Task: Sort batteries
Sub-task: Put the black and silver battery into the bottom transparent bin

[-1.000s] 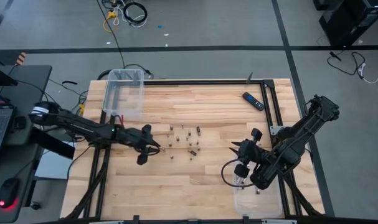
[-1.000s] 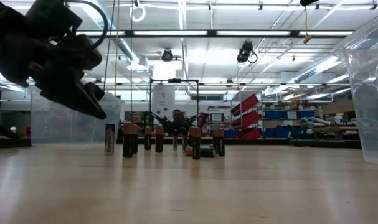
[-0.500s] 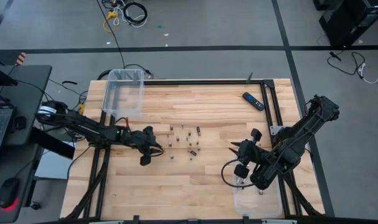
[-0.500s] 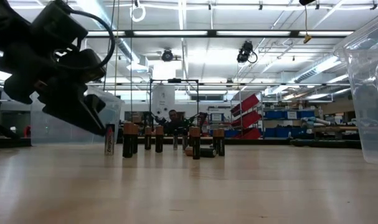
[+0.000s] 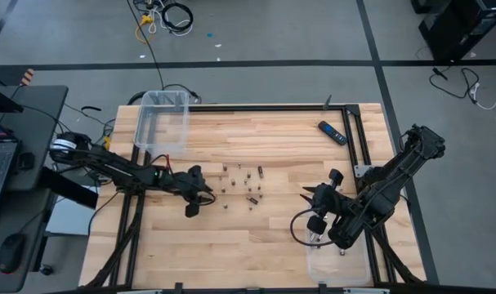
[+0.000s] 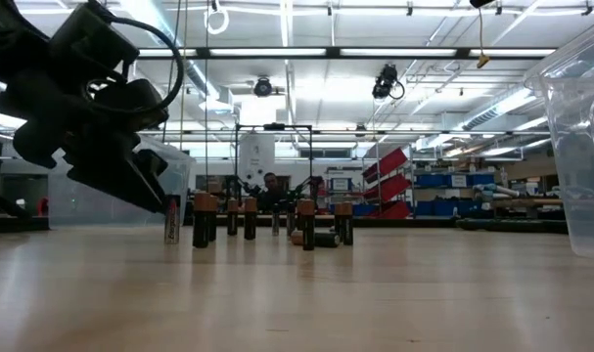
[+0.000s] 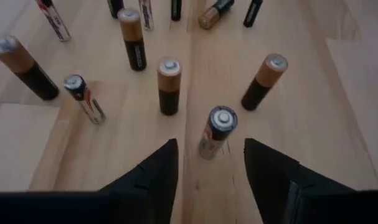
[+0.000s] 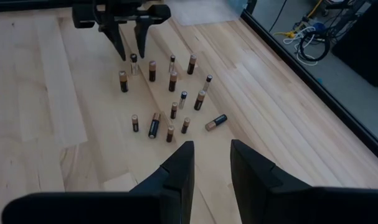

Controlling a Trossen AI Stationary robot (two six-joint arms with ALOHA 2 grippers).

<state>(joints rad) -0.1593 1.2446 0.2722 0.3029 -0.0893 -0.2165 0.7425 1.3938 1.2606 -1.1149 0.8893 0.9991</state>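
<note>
Several small batteries [image 5: 241,184] stand upright on the wooden table's middle; two lie on their sides [image 8: 217,121]. My left gripper [image 7: 210,144] is open and low over the table at the cluster's left side. Its fingertips stand on either side of a silver-topped battery [image 7: 215,130] without touching it. The right wrist view shows this left gripper [image 8: 129,37] behind the cluster. My right gripper [image 8: 210,155] is open, holds nothing, and hangs raised at the table's right [image 5: 311,196].
A clear bin [image 5: 162,122] stands at the table's far left corner. Another clear bin [image 5: 337,261] sits at the near right, under my right arm, and shows in the low view [image 6: 580,147]. A black-and-blue remote [image 5: 332,132] lies at the far right.
My left gripper has sunk toward the table and come a little closer to the batteries at the cluster's left side. The batteries have not moved.
</note>
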